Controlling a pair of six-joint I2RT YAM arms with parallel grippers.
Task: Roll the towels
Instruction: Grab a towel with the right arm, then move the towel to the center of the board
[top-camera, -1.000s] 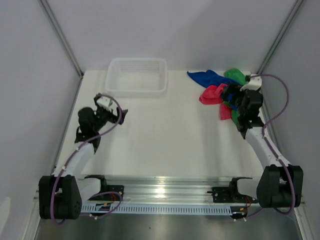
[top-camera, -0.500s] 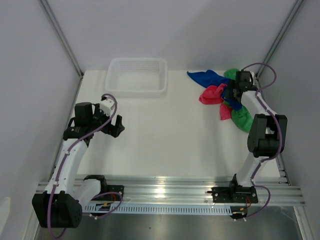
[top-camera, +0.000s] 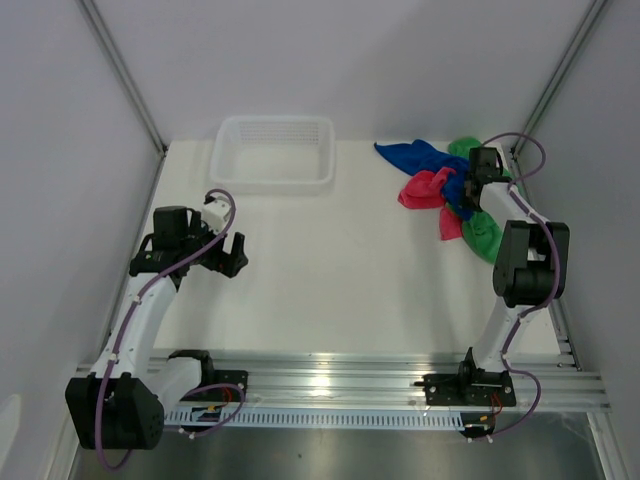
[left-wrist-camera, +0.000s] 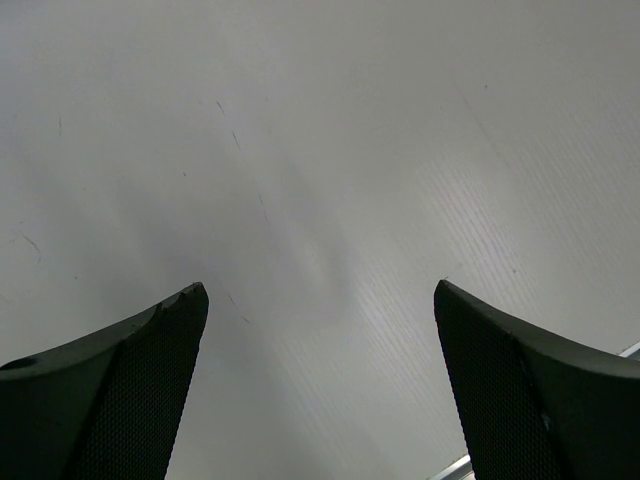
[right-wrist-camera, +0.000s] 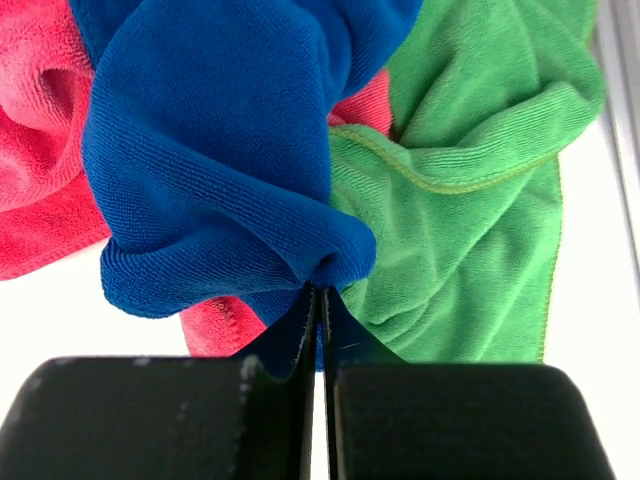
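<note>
Two arm bases sit on an aluminium rail (top-camera: 330, 372) along the near edge of the white table (top-camera: 330, 290). Left gripper (left-wrist-camera: 320, 300) hangs over bare tabletop toward the left edge, about midway back; jaws spread wide, nothing between them. Right arm reaches into the far right corner, where the three towels (top-camera: 428, 186) lie in one crumpled heap. Right gripper (right-wrist-camera: 318, 300) is pinched fully together on a fold of the blue towel (right-wrist-camera: 220, 150), cloth bunched right at the fingertips. Green towel (right-wrist-camera: 470, 200) lies just right of that fold, touching it, nearest the right edge; pink-red towel (right-wrist-camera: 40, 150) shows to the left of the blue and beneath it. From above, blue spreads farthest back and left in the heap, pink-red sits on the side toward the table centre, and green shows at both the far and near ends. White mesh basket (top-camera: 272, 182) stands well apart at the far edge, left of centre, open side up.
</note>
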